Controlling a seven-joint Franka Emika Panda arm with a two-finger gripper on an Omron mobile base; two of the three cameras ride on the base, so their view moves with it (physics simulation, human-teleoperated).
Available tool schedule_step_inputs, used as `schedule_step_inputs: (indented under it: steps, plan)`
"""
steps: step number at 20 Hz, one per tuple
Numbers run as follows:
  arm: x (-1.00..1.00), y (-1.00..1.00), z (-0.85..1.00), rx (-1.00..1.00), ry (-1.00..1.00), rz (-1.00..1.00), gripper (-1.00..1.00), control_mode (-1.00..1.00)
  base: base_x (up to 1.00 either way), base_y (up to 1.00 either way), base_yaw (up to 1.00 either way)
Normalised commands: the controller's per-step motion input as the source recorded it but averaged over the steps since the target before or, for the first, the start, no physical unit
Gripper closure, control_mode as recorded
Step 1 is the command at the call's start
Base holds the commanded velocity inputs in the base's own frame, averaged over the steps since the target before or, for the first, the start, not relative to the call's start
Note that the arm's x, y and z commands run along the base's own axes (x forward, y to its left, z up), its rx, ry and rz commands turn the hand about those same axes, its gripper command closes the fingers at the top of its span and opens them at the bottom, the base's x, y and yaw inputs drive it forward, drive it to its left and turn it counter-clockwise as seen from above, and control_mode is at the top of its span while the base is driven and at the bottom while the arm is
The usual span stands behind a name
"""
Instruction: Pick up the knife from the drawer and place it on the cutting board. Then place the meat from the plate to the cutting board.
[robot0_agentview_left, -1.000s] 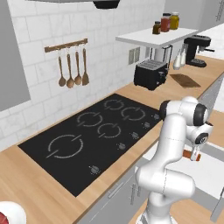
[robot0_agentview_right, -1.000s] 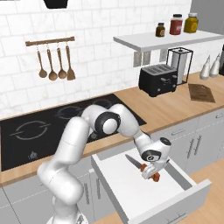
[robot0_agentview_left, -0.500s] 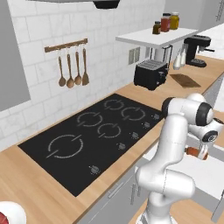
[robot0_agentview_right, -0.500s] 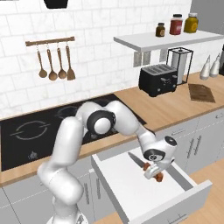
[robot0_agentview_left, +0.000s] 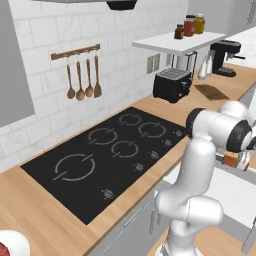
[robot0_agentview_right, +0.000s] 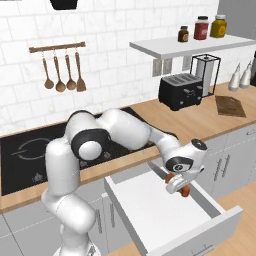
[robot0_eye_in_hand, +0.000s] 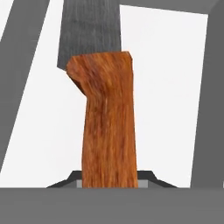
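Orange-brown knife (robot0_eye_in_hand: 107, 118) handle clenched in tool (robot0_agentview_right: 178, 186), hand view reveals grey blade

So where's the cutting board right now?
The cutting board lies on the wooden counter to the right of the black toaster, near the paper-towel stand, far from the open drawer.

The knife (robot0_eye_in_hand: 107, 127) is seen with a grained orange-brown wooden handle and a matt grey metal blade. The drawer (robot0_agentview_right: 165, 210) is smooth matt white. The counter (robot0_agentview_left: 35, 220) is pale wood, the hob (robot0_agentview_left: 105, 155) glossy black.
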Motion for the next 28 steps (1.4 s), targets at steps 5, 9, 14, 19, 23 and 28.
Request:
schedule_step_inputs:
  steps: [5,9,14,19,23,28]
  plan:
    - [-0.20,0.40,1.00,-0.07,-0.10,-0.04,1.00,-1.00,0.00,0.00,0.00]
    - [-0.20,0.71,1.00,-0.05,-0.19,-0.07,1.00,-1.00,0.00,0.00,0.00]
    - [-0.18,1.00,0.82,-0.26,-0.29,-0.02,1.00,-1.00,0.00,0.00,0.00]
    - [-0.02,0.99,0.41,-0.25,-0.11,-0.15,1.00,-1.00,0.00,0.00,0.00]
    - [0.07,0.46,0.09,0.05,0.04,-0.58,1.00,-1.00,0.00,0.00,0.00]
    - [0.00,0.20,0.20,0.22,0.02,-0.69,1.00,-1.00,0.00,0.00,0.00]
